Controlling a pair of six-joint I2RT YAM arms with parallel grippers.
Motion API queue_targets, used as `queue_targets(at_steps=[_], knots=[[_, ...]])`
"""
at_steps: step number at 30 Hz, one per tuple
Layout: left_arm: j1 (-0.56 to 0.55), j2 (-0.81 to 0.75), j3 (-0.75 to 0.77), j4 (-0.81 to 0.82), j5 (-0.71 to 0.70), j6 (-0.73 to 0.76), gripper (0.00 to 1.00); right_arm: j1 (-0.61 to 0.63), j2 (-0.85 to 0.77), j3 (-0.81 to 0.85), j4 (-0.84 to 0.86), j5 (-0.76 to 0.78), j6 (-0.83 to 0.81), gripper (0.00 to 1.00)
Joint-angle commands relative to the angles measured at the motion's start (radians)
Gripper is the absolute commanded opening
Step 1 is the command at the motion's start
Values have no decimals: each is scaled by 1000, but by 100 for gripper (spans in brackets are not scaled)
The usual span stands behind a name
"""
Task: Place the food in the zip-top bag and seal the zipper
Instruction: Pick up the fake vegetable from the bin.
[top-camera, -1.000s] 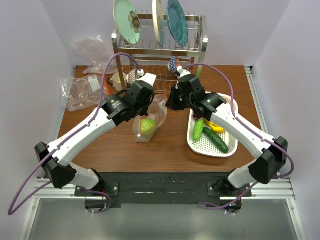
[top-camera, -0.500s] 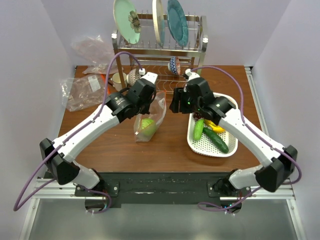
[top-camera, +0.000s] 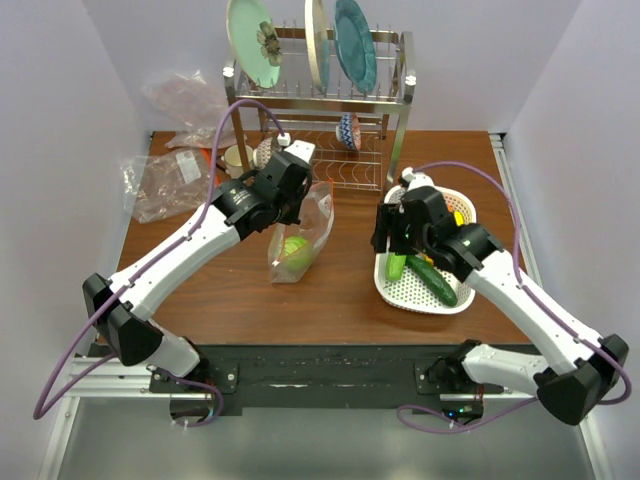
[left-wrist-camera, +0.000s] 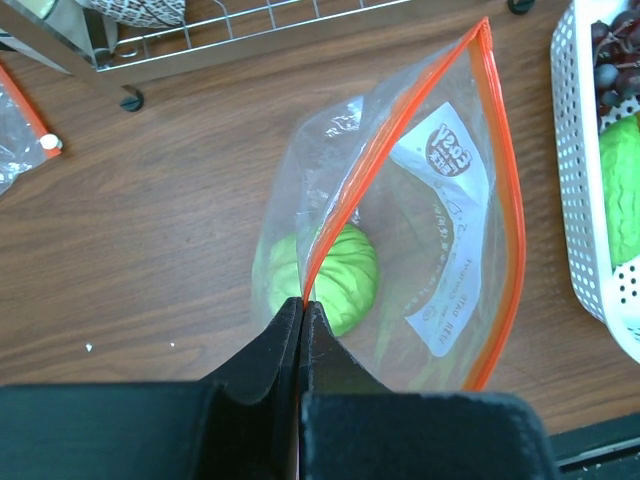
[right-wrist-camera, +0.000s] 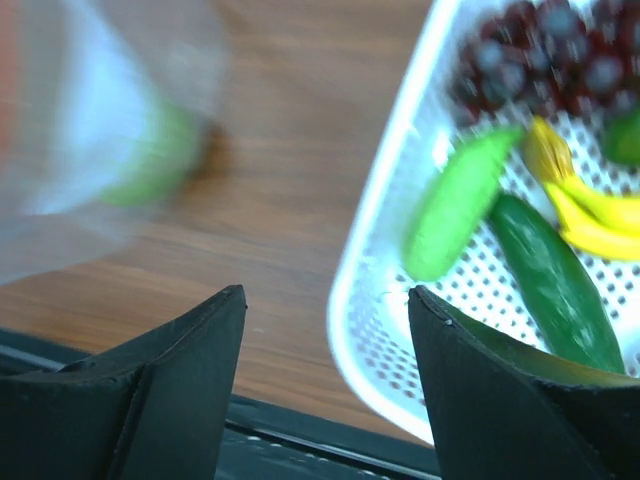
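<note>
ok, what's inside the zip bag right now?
One green cabbage at the bottom of the bag. Its printed label covers part of the inside, so nothing else is confirmed.

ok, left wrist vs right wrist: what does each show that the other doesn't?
Left wrist only: left gripper shut on the zipper, the bag's printed label, a dish rack leg. Right wrist only: right gripper open, the dark cucumber, bananas. Both: the zip-top bag with the cabbage inside (blurred in the right wrist view), the white basket, grapes, the wooden table.
</note>
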Motion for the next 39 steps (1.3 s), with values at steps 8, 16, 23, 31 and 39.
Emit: queue_targets(at_steps=[8,16,23,31,39], knots=[[7,-51,29,44,51,7,0,-116,110,-229,201,79,64,65],[7,-82,-8,69,62,9,0,-128,222,-327,341,81,137,63],[7,-85,-26,73,79,1,0,-130,252,-416,424,145,195,56],[7,-103,-31,72,68,7,0,-130,85,-350,330,190,97,33],[5,-102,-26,81,73,10,0,-126,-98,-148,258,-108,-63,33]])
